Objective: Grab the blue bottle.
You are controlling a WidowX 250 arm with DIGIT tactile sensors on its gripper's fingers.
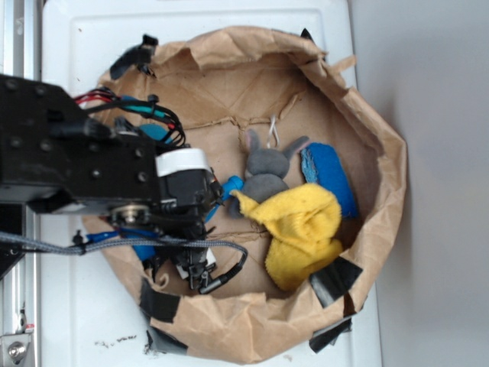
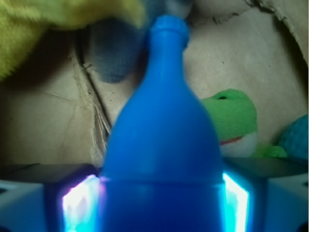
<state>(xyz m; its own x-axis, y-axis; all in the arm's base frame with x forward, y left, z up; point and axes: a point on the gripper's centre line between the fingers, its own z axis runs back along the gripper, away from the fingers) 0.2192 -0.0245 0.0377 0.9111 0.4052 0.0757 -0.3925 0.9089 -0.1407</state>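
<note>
Blue bottle (image 2: 161, 145), neck toward plush

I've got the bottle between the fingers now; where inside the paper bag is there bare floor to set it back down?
Bare brown floor lies above the grey plush bunny, toward the bag's far wall, and a smaller strip between the arm and the yellow cloth near the bottom. The right side is crowded: cloth, bunny and the blue ribbed object touch. The blue bottle sits between the fingers.

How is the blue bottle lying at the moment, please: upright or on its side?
On its side: the exterior view shows the blue bottle lying flat in the paper bag, neck toward the grey plush.
</note>
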